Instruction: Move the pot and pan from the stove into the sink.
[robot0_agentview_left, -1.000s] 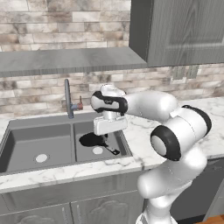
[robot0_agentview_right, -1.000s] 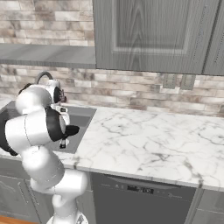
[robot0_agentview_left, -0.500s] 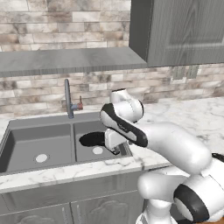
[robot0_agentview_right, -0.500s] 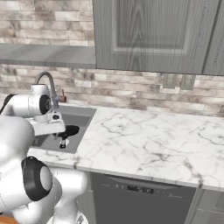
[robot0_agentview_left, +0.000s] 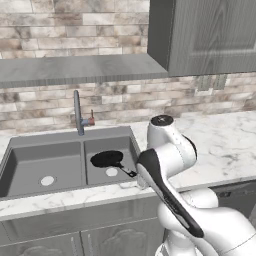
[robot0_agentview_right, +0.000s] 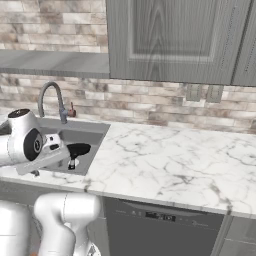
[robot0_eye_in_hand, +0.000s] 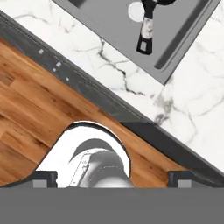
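The white marble worktop (robot0_agentview_right: 165, 160) carries the sink (robot0_agentview_left: 30, 165). The pan (robot0_agentview_left: 107, 159) lies in its right basin, handle (robot0_eye_in_hand: 146, 33) toward the near rim. The fingers (robot0_eye_in_hand: 113, 178), spread wide and empty, sit nearer than it, over the wooden floor (robot0_eye_in_hand: 30, 113).
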